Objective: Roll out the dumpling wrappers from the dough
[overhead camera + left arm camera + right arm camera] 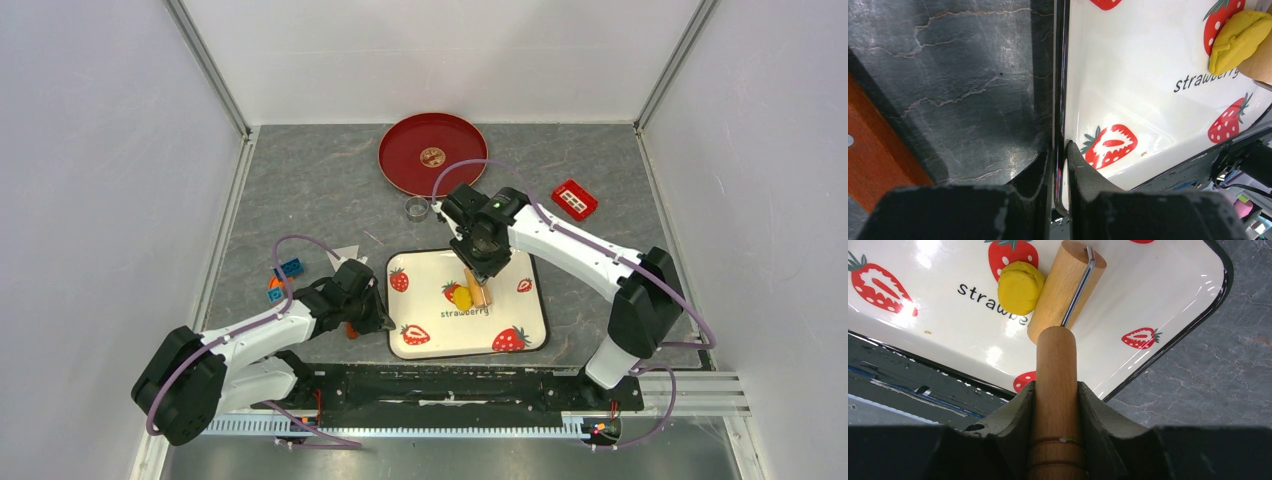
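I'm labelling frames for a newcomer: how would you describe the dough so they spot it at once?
Find the white strawberry-print tray just beyond the arms' bases. Near its middle, right beside the wooden roller, lies the dough: a small yellow lump, the only yellow thing on the tray.

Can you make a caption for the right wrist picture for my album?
Right tool holds a wooden roller beside yellow dough on a strawberry tray.
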Available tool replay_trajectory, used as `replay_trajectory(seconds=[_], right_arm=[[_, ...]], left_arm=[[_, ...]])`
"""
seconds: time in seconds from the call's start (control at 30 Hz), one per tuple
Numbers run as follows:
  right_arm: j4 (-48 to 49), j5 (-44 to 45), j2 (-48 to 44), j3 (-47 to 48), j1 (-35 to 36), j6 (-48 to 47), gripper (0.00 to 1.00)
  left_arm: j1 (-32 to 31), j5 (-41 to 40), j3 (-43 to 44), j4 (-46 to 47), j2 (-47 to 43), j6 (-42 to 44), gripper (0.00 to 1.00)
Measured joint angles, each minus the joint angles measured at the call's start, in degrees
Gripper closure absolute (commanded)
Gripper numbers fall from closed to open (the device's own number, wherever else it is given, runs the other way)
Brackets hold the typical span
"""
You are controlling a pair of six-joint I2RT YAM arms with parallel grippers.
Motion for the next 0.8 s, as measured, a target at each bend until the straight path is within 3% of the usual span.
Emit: replay_trajectory(seconds=[0.3, 0.57, 0.8], right_arm=[[-0.1, 1.6, -0.1, 0.2, 0.5, 0.7, 1.0], [-3.6, 2.4, 0.4, 9.9, 1.0, 1.7, 1.0], [-4.0, 1.6, 1.7, 10.3, 1.5, 1.8, 1.0]], left_arm=[[0.0, 0.0, 0.0, 0.0, 0.0, 0.0, 0.98], [0.0, 0.0, 0.0, 0.0, 0.1, 0.0, 0.98], [0.0, 0.0, 0.0, 0.0, 0.1, 0.0, 0.98]])
